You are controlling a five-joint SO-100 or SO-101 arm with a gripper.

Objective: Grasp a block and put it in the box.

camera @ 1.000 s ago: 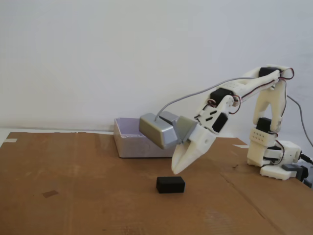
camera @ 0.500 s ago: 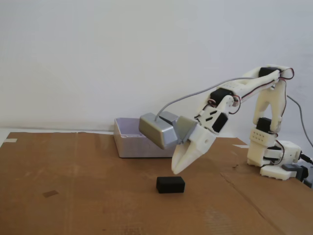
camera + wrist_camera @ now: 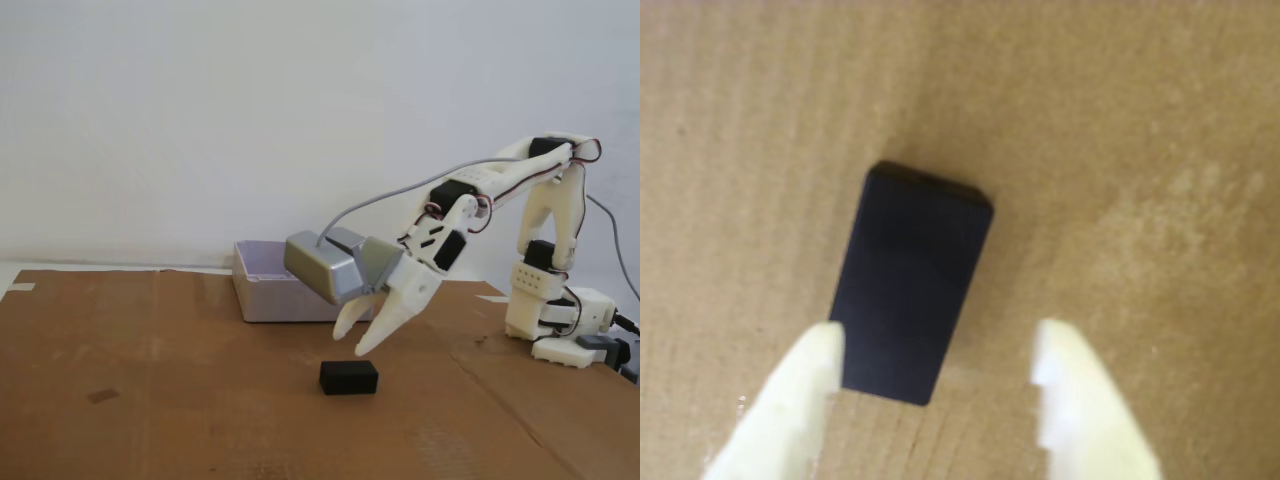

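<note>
Fixed view, left to right: the box (image 3: 262,290) sits at centre-left against the rear edge of the cardboard sheet (image 3: 150,400); nothing is visible inside it from this angle. The block (image 3: 349,377) lies on the cardboard at lower centre, well apart from the box. The gripper (image 3: 350,335) hangs just above the block, fingers spread, holding nothing. In the wrist view the block (image 3: 912,283) lies ahead of the parted fingertips (image 3: 820,350). Grasp, lift and deposit all remain. Compared with half a second ago, the fingers, then closed, have parted.
</note>
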